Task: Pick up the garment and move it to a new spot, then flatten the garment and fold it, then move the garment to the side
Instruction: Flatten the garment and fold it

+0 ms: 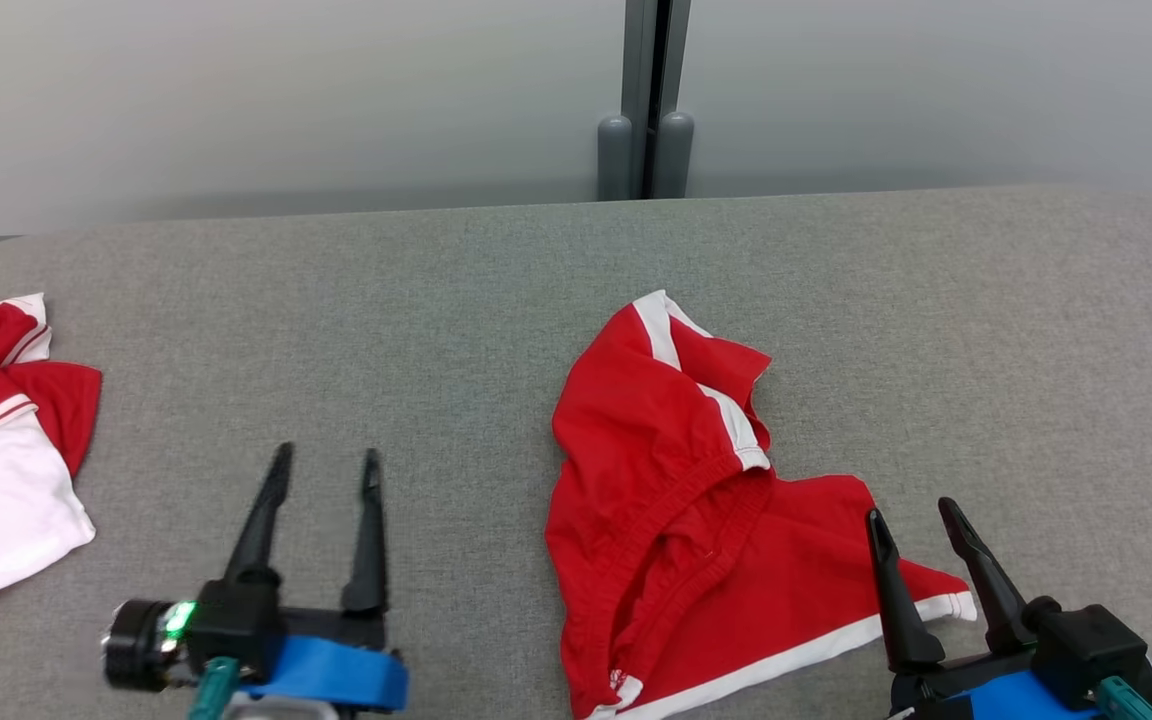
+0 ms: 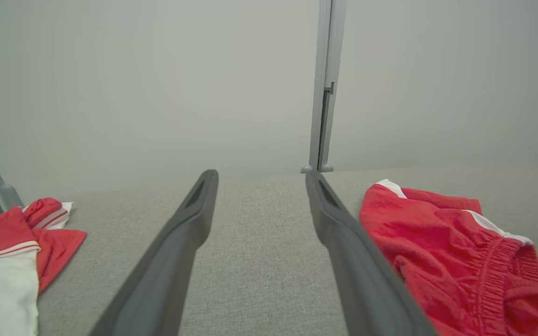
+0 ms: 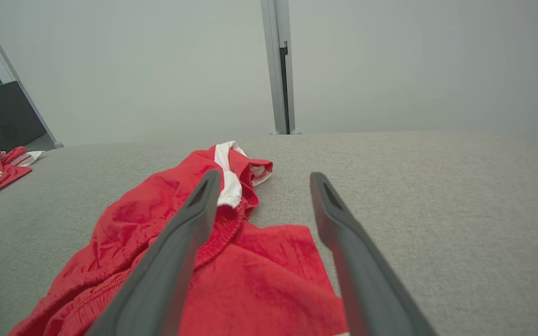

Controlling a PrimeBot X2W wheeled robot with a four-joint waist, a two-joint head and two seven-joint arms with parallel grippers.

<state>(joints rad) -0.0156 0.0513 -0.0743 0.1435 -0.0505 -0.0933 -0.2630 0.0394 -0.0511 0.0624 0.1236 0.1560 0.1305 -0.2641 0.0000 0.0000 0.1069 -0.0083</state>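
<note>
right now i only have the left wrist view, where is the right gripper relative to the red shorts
Observer: The right gripper hangs open over the near right corner of the red shorts, with nothing between its fingers.
Operator: is my left one clear of the cloth
Observer: Yes. From the head view, the left gripper is open over bare grey table, with a clear gap to the shorts on its right.
Operator: whats the near edge of the shorts like
Observer: A white hem runs along it, slanting up toward the right gripper.
</note>
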